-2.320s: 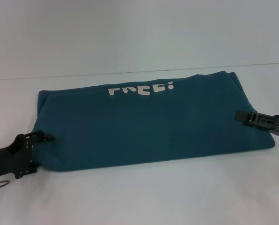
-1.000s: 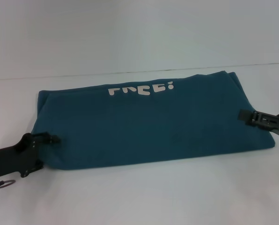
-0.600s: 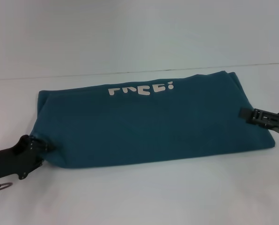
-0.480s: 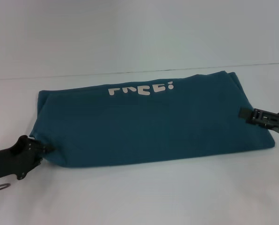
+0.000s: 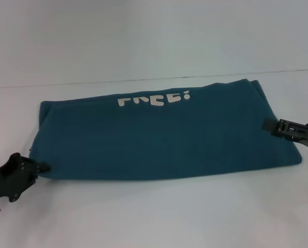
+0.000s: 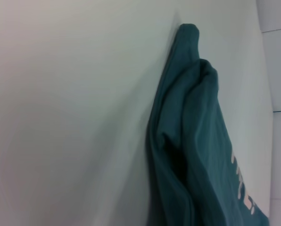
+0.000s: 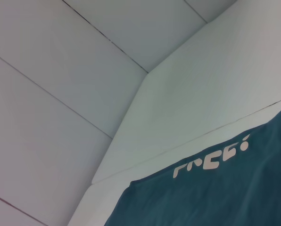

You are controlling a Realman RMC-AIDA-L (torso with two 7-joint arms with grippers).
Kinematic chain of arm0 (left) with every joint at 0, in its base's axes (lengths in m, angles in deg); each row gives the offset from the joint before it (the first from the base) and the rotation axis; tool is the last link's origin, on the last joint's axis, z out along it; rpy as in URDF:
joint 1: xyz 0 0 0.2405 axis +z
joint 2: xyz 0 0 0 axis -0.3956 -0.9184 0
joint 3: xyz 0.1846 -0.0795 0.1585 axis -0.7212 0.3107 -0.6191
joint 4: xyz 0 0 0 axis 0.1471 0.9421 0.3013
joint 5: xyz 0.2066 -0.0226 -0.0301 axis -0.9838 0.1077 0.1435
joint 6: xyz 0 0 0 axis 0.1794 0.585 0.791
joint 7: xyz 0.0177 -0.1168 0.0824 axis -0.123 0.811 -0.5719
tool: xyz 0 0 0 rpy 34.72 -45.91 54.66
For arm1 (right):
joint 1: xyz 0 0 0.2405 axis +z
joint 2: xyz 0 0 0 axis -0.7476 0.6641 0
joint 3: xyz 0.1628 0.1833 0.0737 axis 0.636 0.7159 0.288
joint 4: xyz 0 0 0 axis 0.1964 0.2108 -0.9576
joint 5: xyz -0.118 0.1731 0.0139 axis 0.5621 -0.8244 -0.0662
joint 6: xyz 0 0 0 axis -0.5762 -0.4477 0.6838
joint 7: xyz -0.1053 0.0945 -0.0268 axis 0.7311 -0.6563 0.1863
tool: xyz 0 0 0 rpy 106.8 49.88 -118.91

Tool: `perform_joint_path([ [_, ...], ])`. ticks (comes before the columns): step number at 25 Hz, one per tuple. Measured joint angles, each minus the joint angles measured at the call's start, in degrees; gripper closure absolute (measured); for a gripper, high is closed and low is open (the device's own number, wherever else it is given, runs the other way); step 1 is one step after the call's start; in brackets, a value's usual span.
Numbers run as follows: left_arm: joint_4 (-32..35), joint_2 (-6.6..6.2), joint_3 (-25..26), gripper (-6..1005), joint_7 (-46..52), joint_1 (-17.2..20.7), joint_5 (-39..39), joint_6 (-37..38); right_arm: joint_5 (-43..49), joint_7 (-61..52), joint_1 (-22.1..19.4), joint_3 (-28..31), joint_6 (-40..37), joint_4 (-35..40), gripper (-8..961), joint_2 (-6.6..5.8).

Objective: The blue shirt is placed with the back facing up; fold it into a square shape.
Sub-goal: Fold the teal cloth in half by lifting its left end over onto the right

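Note:
The blue shirt (image 5: pixel 164 139) lies on the white table as a long folded band, with cream lettering (image 5: pixel 154 99) along its far edge. My left gripper (image 5: pixel 43 167) is at the band's near-left corner, shut on the cloth there. My right gripper (image 5: pixel 266 124) reaches in over the band's right end, its fingers pinched together on the fabric. The left wrist view shows the bunched, layered end of the shirt (image 6: pixel 187 141). The shirt (image 7: pixel 216 202) and its lettering also appear in the right wrist view.
White tabletop (image 5: pixel 159 217) surrounds the shirt on all sides. A white wall (image 5: pixel 143 36) rises behind the table's far edge. No other objects are in view.
My left gripper has moved left and toward the near edge, drawing the shirt's near-left corner out with it. The right gripper has shifted slightly to the right.

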Motion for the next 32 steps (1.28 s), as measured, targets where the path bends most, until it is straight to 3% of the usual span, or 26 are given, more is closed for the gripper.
perform_joint_path([
  [6,0.7,0.57,0.2,991,-2.67,2.87,2.91,0.9,0.2,-0.47,0.09,0.0,0.66,-0.04,119,0.16],
  [13,1.06,0.71,5.28,991,-5.66,6.04,3.32,2.97,0.26,-1.4,0.0,0.0,0.82,-0.05,119,0.15],
  [18,2.64,0.82,6.17,991,-6.14,7.9,3.33,4.68,0.27,-1.55,0.11,-0.03,0.94,-0.05,119,0.43],
  [32,3.51,0.85,6.73,991,-8.28,8.0,3.29,7.92,0.27,-1.27,0.08,-0.38,2.45,-0.05,121,1.58],
])
